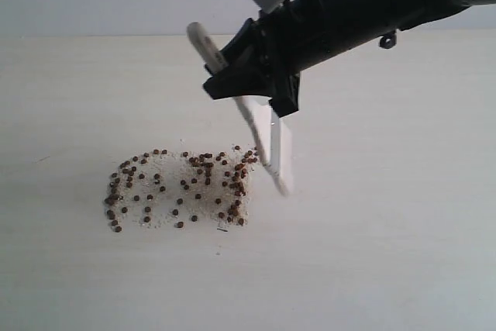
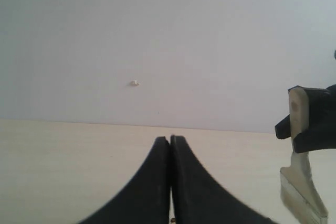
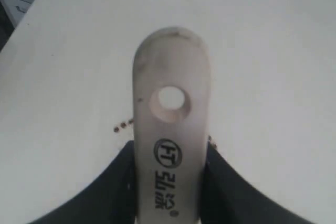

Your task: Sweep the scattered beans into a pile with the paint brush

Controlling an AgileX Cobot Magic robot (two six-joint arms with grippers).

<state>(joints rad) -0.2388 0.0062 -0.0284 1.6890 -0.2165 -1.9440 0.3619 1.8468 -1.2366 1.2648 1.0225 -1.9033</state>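
**Brush held at the edge of the bean patch**

The right fingers [image 1: 232, 84] are clamped on the paint brush [image 1: 267, 133], one black finger on each side of its pale wooden handle. In the right wrist view the same grip is plain. The handle [image 3: 170, 153] stands between the two fingers [image 3: 113, 192], with its hanging hole and a printed black mark just above them.

In the exterior view the brush is tilted, its handle end toward 11 o'clock and its off-white bristles toward 5 o'clock. The bristle tips are blurred and hang just beside the 3 o'clock edge of the beans [image 1: 184, 184]. I cannot tell whether they touch the counter [image 1: 387, 253].

The beans lie loose on the pale counter in one broad patch, mixed with fine whitish crumbs [image 1: 167, 172]. They sit thicker along its 9 o'clock and 3 o'clock edges and thinner in the middle. A few beans [image 3: 123, 126] show past the handle in the right wrist view.

The left fingers [image 2: 157, 182] are closed tip to tip on nothing, above bare counter. From their camera the brush [image 2: 302, 192] and the right arm's black clamp appear at 3 o'clock. A small white speck [image 2: 135, 83] sits on the wall [image 2: 210, 35] behind.
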